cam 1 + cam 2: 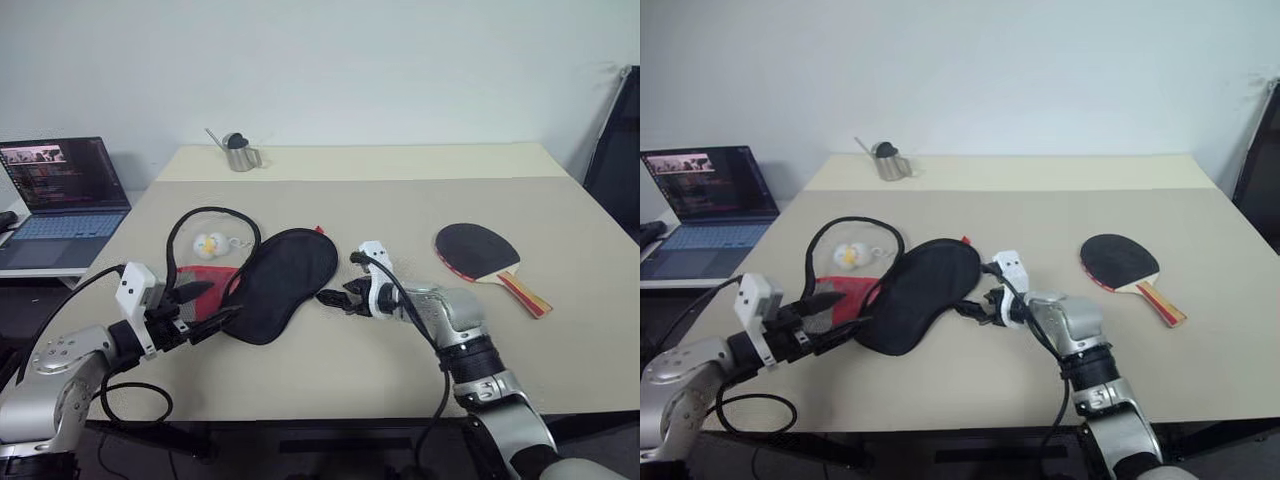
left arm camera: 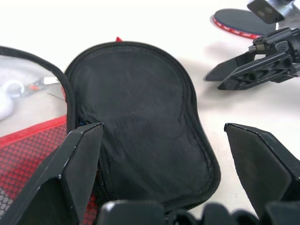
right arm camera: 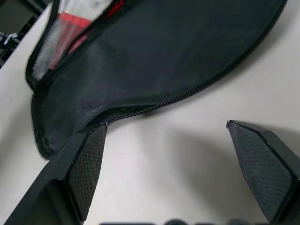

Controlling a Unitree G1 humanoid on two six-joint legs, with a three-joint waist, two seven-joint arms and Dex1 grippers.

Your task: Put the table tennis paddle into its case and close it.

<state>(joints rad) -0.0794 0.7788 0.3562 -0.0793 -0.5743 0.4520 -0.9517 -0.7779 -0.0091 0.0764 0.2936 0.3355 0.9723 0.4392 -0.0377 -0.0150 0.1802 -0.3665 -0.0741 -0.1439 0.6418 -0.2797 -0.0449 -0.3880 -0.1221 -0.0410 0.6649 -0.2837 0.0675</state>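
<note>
The case [image 1: 285, 280] lies open on the table, its black half flat and its red mesh half [image 1: 200, 285] folded out to the left. The table tennis paddle [image 1: 478, 250] rests black face up further right, handle pointing to the near right, apart from both grippers. My left gripper [image 1: 218, 303] stands open at the case's near left end, fingers either side of the hinge area, holding nothing. My right gripper [image 1: 325, 298] is open just off the case's right edge. In the right wrist view, one fingertip [image 3: 89, 154] sits by the zip seam of the case [image 3: 154, 56].
A small white-yellow plush charm [image 1: 210, 244] lies inside the black rim of the case's opened left half. A metal cup [image 1: 240, 153] stands at the back. A laptop [image 1: 65, 190] sits on a side desk at the left. The table's near edge [image 1: 330, 415] runs below both arms.
</note>
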